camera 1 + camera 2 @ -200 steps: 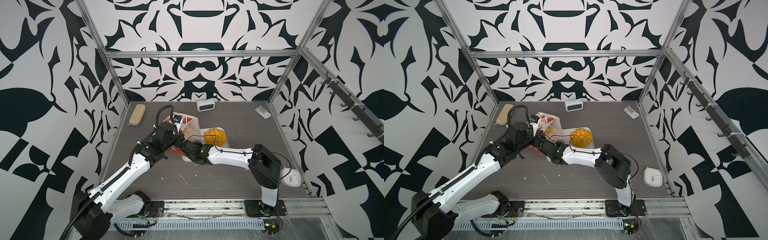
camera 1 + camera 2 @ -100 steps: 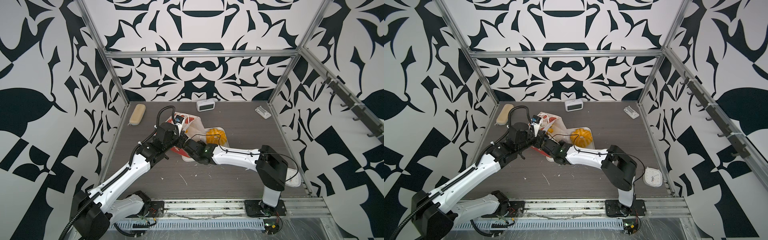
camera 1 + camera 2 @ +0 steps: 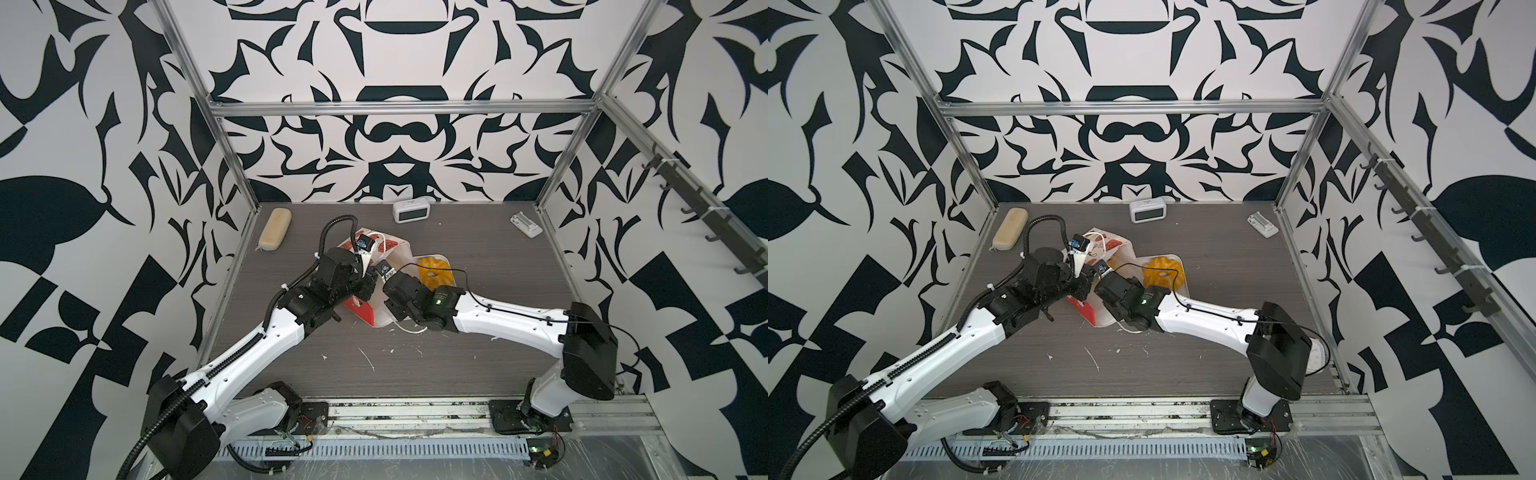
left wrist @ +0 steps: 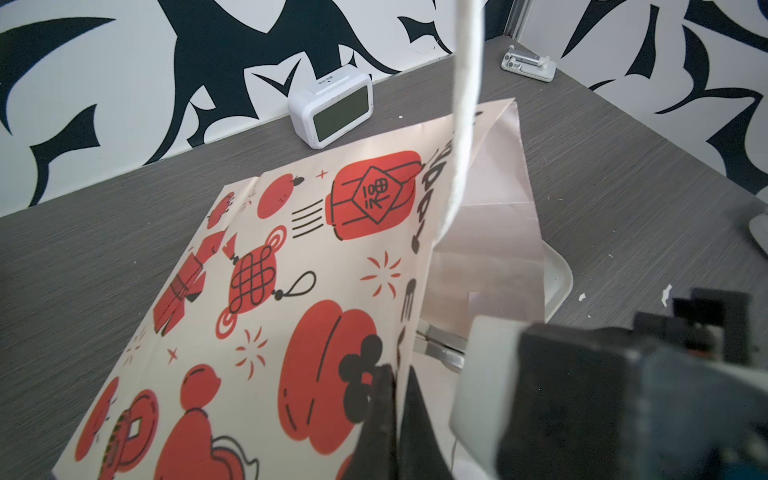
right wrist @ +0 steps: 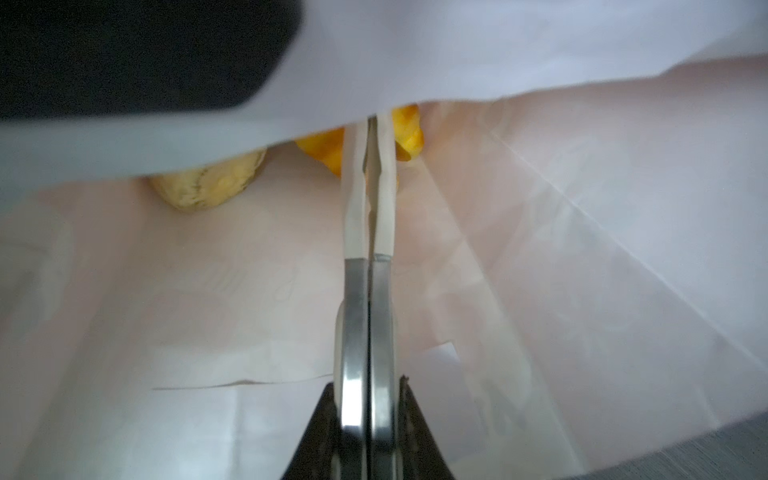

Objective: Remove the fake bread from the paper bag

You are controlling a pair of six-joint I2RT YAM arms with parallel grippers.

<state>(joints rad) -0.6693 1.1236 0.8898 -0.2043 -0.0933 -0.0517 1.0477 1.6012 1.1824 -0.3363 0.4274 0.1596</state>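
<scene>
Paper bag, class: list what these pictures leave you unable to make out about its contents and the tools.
- Bread count: in the right wrist view a sagging wall of the paper bag hides all but parts of a pale roll and an orange piece.
- Right tool: its shut tips run under that wall; contact unclear.
- Bag mouth: in both top views the right arm covers it.

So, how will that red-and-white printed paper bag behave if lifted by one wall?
Probably floppy: the red-and-white printed paper bag has creased, sagging walls. Likely light, its paper looking thin. The glossy yellow toy breads inside could slide and shift it.
</scene>
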